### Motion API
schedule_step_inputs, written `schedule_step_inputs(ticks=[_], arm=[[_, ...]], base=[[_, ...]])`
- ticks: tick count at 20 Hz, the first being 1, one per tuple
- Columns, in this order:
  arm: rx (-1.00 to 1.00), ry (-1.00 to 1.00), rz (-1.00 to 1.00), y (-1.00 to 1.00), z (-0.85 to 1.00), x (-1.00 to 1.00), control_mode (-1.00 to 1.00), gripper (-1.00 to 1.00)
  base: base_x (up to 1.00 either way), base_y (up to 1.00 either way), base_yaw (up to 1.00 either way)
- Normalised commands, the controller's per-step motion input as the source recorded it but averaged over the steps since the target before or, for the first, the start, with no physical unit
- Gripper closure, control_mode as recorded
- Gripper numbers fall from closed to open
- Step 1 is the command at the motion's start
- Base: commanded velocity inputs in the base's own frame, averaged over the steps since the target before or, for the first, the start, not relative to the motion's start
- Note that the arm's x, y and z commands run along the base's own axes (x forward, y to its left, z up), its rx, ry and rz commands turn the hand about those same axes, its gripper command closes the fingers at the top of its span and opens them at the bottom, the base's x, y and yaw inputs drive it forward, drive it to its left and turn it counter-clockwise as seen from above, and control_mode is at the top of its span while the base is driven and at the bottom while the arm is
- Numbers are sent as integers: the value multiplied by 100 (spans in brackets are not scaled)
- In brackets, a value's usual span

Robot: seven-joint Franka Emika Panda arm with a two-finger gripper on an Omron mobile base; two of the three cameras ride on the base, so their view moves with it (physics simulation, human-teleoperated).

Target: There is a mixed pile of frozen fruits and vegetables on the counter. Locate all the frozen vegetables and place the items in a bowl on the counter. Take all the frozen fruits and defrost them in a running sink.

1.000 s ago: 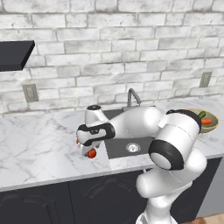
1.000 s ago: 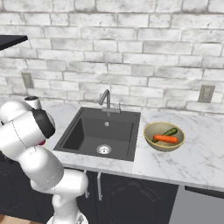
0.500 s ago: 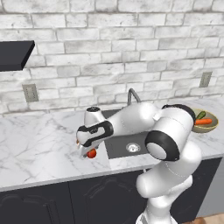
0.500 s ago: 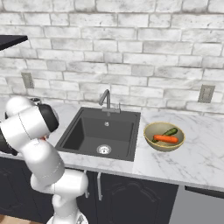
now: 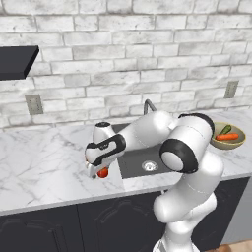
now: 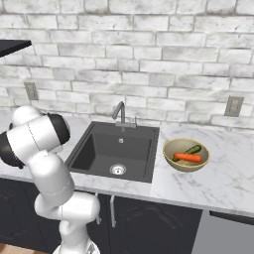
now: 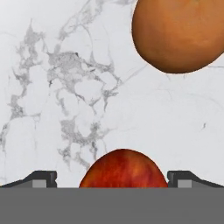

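Observation:
In the hand view, the red frozen fruit [image 7: 124, 169] lies on the white marble counter [image 7: 65, 96] between my open gripper's [image 7: 113, 180] fingertips [image 7: 40, 178]. The dull orange frozen fruit [image 7: 179, 33] lies a little beyond it. The left base view has my gripper [image 5: 97, 171] low over the red fruit [image 5: 103, 173], left of the black sink [image 5: 142, 165]. The frozen vegetables, an orange carrot [image 6: 187, 158] and a green stick [image 6: 191, 150], lie in the tan bowl [image 6: 171, 147] right of the sink [image 6: 99, 149].
A curved grey faucet [image 6: 119, 112] stands behind the sink. Wall outlets [image 6: 233, 105] sit on the brick backsplash. A dark shelf [image 5: 17, 61] hangs at the upper left. Bare marble [image 5: 39, 167] stretches left of the gripper. The counter's front edge is close below the red fruit.
The arm has stretched further out and the hand has sunk slightly over the red fruit. The jaws have stayed wide.

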Motion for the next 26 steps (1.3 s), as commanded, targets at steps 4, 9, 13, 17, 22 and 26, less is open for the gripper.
schedule_step_inputs(ticks=[4,9,13,17,22,26], arm=[[0,2,0,0,-15,1,-100,-100],[0,2,0,0,-18,0,-100,-100],[0,3,0,0,-27,0,-100,100],[-2,3,0,0,-26,-2,-100,100],[-4,0,2,-2,-7,-6,-100,100],[-3,-8,1,-28,21,-22,-100,100]], base=[[0,0,0],[0,0,0],[0,0,0],[0,0,0],[0,0,0],[0,0,0]])
